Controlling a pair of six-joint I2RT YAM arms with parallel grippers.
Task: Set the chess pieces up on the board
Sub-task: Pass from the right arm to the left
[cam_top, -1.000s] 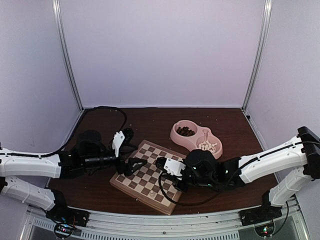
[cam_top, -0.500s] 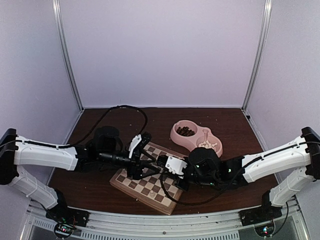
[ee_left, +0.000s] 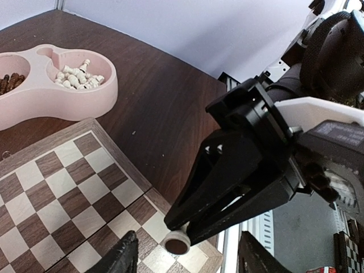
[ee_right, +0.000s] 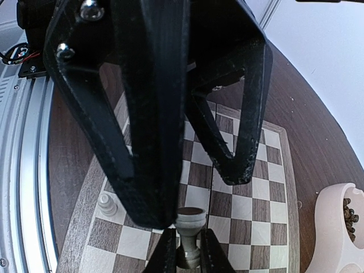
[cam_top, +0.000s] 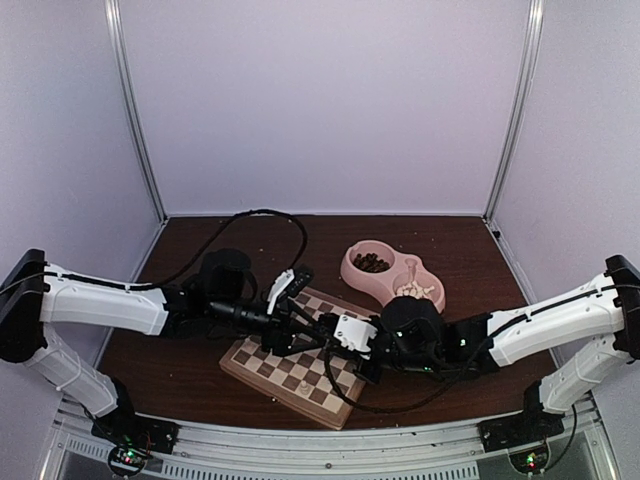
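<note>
My right gripper (ee_right: pixel 189 253) is shut on a pale cream chess piece (ee_right: pixel 189 227), held sideways above the board (ee_right: pixel 250 210). In the left wrist view the piece's round base (ee_left: pixel 177 243) faces the camera at the tip of the black right gripper (ee_left: pixel 187 230). My left gripper (ee_left: pixel 190 259) is open and its fingers (ee_right: pixel 148 131) straddle that piece; one finger looks close against the base, the other stands apart. From above, both grippers (cam_top: pixel 305 328) meet over the board (cam_top: pixel 290 385). One cream pawn (ee_right: pixel 106 203) stands on a near edge square.
A pink double-compartment bowl (cam_top: pixel 392 278) sits on the brown table behind the board on the right; it holds cream pieces (ee_left: pixel 77 77) in one side and dark pieces (cam_top: pixel 371 263) in the other. A black cable (cam_top: pixel 250 215) loops behind the left arm.
The left arm has reached right across the board and its jaws have narrowed around the piece that the right gripper holds. The right gripper has barely moved.
</note>
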